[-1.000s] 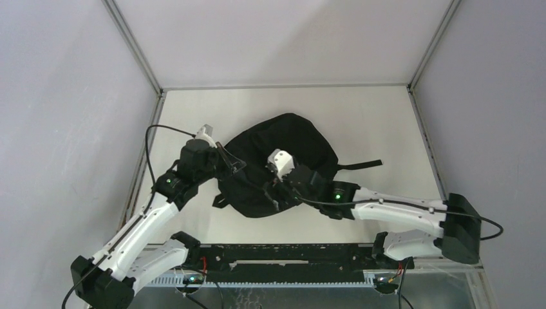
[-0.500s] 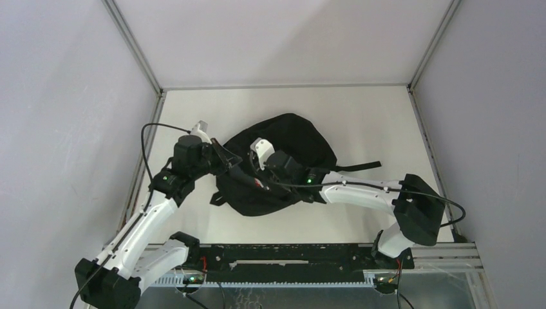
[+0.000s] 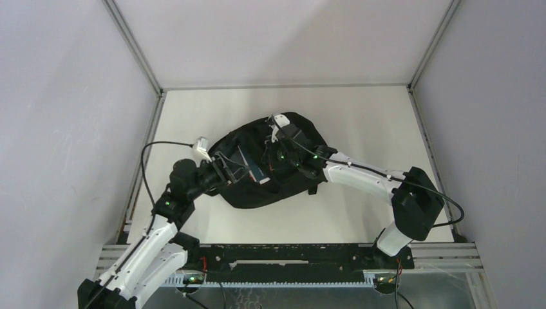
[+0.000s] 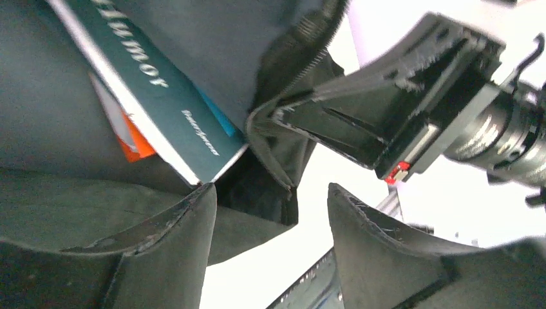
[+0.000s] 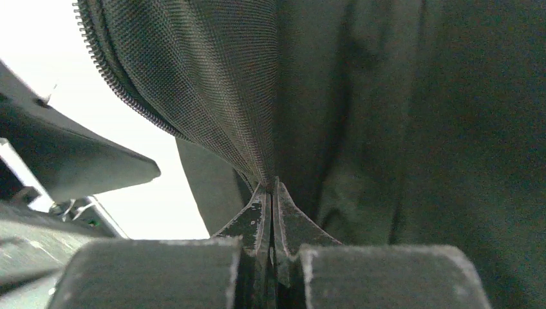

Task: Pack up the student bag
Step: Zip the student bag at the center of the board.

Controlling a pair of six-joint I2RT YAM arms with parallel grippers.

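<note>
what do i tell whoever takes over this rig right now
Left gripper: open, holding nothing, at the mouth of the student bag.
Right gripper: shut on the bag's fabric beside the zip.
The bag lies on the table; a teal book and an orange item are inside.
Left to do: the zip is open, so probably closing it.

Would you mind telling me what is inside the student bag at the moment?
Inside the student bag lies a teal book with white lettering, with an orange item and a blue edge showing from behind it. Black fabric covers anything deeper.
</note>
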